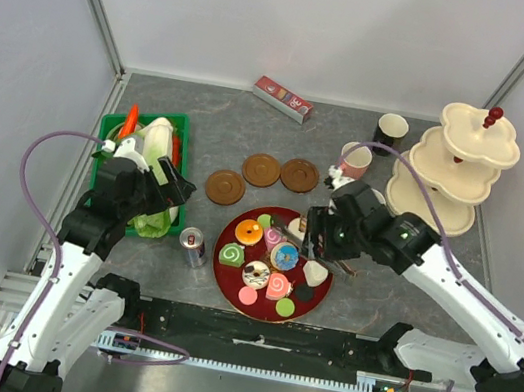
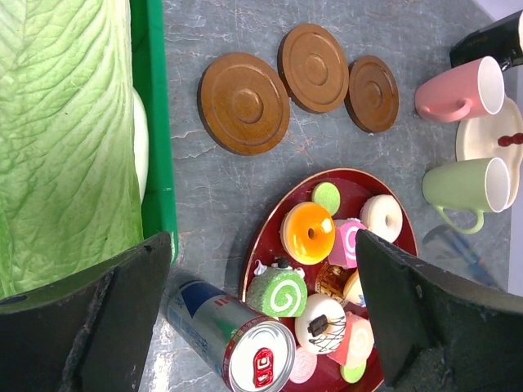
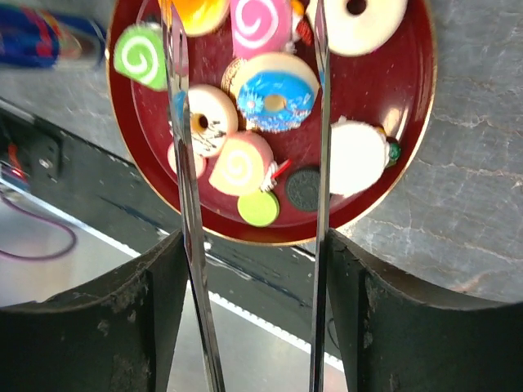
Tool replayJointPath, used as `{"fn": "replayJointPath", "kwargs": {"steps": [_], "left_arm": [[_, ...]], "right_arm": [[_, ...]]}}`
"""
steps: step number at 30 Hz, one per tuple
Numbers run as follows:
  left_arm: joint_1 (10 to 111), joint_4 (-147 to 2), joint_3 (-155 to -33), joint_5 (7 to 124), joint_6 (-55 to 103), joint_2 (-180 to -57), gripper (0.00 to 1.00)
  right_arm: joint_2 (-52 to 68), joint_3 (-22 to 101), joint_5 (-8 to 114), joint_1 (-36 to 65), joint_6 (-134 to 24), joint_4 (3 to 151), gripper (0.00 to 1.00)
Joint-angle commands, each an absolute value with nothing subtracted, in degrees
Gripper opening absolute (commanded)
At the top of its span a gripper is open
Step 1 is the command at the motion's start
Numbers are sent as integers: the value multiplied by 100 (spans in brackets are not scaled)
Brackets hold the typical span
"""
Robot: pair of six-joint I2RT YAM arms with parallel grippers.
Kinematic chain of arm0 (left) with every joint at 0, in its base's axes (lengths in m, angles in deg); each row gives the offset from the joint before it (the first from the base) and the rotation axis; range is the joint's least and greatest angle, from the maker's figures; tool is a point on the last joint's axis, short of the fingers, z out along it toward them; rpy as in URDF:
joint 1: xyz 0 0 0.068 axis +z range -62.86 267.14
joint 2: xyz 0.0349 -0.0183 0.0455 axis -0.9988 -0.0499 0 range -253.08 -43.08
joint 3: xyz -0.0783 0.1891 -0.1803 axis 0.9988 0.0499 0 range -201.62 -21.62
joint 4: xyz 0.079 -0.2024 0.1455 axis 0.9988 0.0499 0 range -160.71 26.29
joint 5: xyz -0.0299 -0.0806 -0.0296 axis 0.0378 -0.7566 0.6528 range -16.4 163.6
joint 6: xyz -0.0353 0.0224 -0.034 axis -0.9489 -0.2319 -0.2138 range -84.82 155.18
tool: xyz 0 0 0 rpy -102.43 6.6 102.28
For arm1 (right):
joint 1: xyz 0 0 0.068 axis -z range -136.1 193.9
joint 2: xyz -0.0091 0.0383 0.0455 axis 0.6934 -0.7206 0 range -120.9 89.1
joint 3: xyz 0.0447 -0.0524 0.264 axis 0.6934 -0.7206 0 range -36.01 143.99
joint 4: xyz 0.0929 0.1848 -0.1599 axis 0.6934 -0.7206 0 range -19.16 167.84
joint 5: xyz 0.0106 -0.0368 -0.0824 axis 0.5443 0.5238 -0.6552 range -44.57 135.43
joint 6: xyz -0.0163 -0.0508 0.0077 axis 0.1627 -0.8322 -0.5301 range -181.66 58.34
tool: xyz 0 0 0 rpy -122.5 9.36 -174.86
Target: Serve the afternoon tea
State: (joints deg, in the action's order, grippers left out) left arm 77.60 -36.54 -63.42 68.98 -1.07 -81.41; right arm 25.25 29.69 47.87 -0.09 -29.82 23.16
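Pastries (image 1: 274, 259) crowd a dark red tray (image 3: 409, 98) near the front edge of the table (image 1: 203, 125), among them an orange donut (image 2: 308, 233) and a green swirl roll (image 2: 278, 292). The right gripper (image 1: 314, 234) hangs over the tray holding a pair of metal tongs, their long thin arms (image 3: 184, 163) spread apart; in the right wrist view a blue donut (image 3: 274, 102) lies between them. The left gripper (image 2: 261, 245) is released and empty, poised over the edge of the green crate (image 2: 155, 122), which holds a cabbage (image 2: 65, 139). A drink can (image 2: 233, 335) stands between crate and tray. Three brown saucers (image 2: 244, 103) sit in a bare row behind the tray. Further right, the pink mug (image 2: 458, 91) and pale green mug (image 2: 466, 186) stand near the cream three-tier stand (image 1: 455, 169), with the black mug (image 1: 391, 130) behind them.
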Motion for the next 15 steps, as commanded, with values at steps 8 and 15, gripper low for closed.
{"fn": "replayJointPath", "kwargs": {"steps": [8, 15], "left_arm": [[7773, -3679, -6381, 6772, -209, -8193, 99], [7773, -3591, -6345, 6719, -226, -8167, 98]], "right_arm": [[2195, 3334, 3550, -1560, -2580, 1289, 74], [2231, 3053, 3647, -1666, -2676, 1385, 77]]}}
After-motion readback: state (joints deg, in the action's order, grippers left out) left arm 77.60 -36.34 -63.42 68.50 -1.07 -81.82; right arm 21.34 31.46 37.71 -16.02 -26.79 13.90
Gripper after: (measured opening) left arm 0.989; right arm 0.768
